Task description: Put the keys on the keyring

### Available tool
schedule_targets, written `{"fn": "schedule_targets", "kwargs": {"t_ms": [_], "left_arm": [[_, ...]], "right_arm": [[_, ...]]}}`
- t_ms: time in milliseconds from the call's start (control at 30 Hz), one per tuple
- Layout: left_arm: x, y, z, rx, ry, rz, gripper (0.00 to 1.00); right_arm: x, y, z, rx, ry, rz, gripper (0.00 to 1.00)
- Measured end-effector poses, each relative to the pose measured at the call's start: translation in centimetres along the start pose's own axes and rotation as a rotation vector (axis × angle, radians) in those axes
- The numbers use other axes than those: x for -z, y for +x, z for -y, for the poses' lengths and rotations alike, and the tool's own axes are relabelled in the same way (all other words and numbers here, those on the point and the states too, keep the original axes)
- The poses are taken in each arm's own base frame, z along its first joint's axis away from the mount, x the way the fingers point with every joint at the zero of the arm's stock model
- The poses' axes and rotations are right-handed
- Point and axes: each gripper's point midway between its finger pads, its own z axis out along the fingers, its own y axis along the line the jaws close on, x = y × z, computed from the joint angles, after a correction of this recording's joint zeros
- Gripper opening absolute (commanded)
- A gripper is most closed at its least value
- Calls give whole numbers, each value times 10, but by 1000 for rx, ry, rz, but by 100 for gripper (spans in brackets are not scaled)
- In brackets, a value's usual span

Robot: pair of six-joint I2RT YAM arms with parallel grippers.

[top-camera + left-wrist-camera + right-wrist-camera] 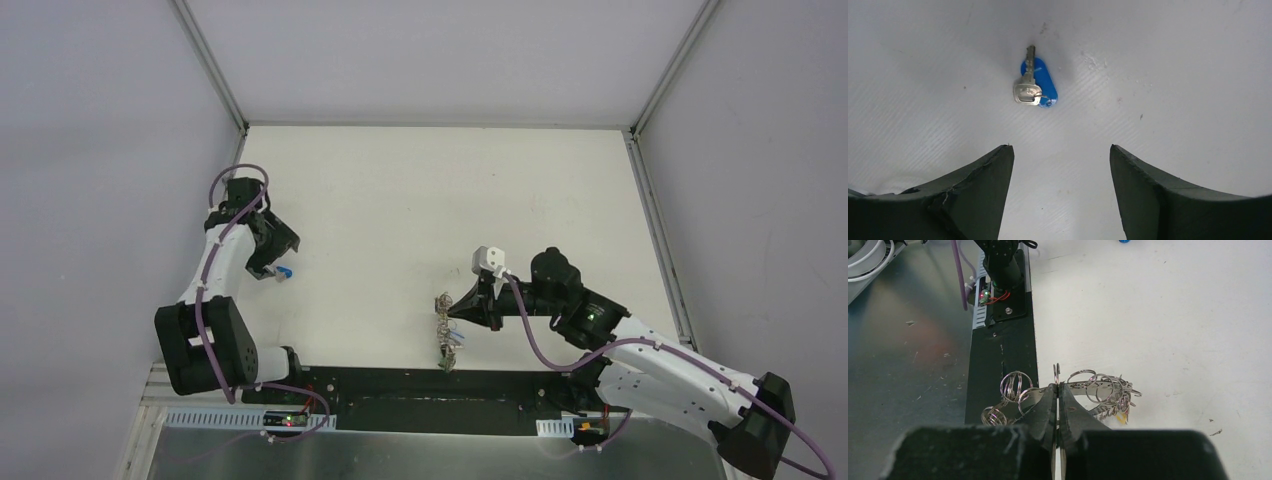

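Step in hand: I judge it to be the pickup of the blue-tagged key [1034,85], which lies flat and alone on the surface [400,200] at the far left.
Left gripper [1060,150]: released, fingers spread wide, hovering over the key without touching it.
Right gripper [1058,387]: clenched on the keyring [1098,390], jaws pinched together on its band.
Keyring place: near the middle of the surface's near edge, well apart from the key. Its left loops reach over the black base strip [998,370].
Doing it well: I'd centre the key between the fingers and come straight down. I'd close across the metal head and tag together, since a thin flat key could slide or tip. I'd keep the right grip firm so a loop stays presented.
Count, keys: one loose key in plain view. A yellow fleck shows among the loops, but I can't tell what it is.
Count, keyrings: one, though its small wire loops are too tangled to count.
Count, grippers: two.
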Motion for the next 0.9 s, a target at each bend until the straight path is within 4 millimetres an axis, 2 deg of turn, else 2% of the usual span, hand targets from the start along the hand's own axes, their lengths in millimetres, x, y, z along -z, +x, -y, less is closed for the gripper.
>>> {"fn": "schedule_targets", "kwargs": {"t_ms": [100,200,433,600,900], "left_arm": [[-5,-12,-14,79,-19,3,62],[-14,-17,-22,139,-40,-7,60],[-51,-7,-34,187,-109,-113,56],[-75,-2,-39,208,-139,-187,50],[-78,0,-39,205,-143,-224,35]], "right_arm": [[-1,0,-1,-2,-6,4,0],[-1,4,-1,-4,-9,3,0],[-2,16,-1,-23,-9,-10,0],[-2,16,-1,-28,-10,-2,0],[0,7,-3,-15,-10,30,0]]}}
